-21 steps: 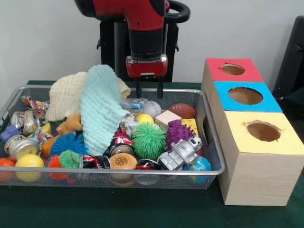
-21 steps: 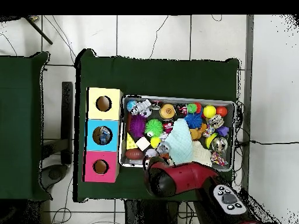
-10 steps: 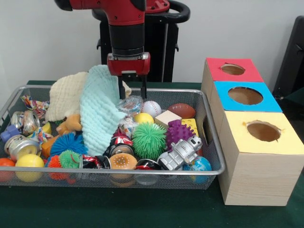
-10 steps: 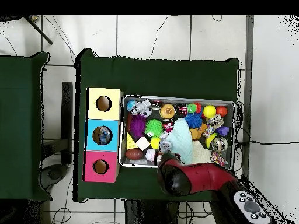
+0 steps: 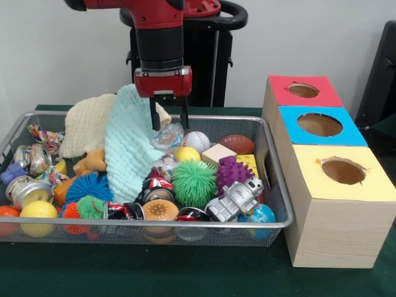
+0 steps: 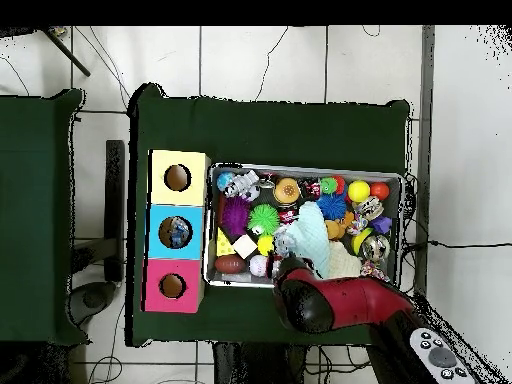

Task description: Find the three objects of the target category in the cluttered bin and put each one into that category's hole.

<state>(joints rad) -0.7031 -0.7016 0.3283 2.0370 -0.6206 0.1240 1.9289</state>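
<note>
A red and black robot arm comes down from the top of the front view, just left of centre, and its gripper (image 5: 167, 114) hangs over the far side of a wire bin (image 5: 279, 185) that fills the lower left of the frame. The two thin black fingers (image 5: 152, 114) stand apart, open by a moderate gap, and hold nothing; their tips sit just above a crinkly clear wrapper (image 5: 167, 137) and right beside a mint cloth (image 5: 129, 145) draped over the pile. A cream cloth (image 5: 86, 125) lies behind the mint one, toward the upper left of the bin. The target category is not named, so which three objects count cannot be told. Candidates in plain sight include a baseball (image 5: 198, 141), a toy football (image 5: 236, 144), a yellow ball (image 5: 187, 154), a green spiky ball (image 5: 193, 182), a purple spiky ball (image 5: 233, 172), a wooden block (image 5: 218, 153), a silver robot toy (image 5: 237, 199) and crushed cans (image 5: 26, 189) at the far left. At the right of the frame stand three boxes with round holes, red (image 5: 303, 91) farthest back, blue (image 5: 320, 124) in the middle, yellow (image 5: 343, 171) nearest. In the overhead view the arm covers the gripper, so only the bin (image 6: 403, 182) and boxes read clearly. The likely risks: closing here could snag the mint cloth's edge and drag it across the bin, or pinch only the slippery wrapper, which may slide free. The cloths may also hide wanted objects underneath.
</note>
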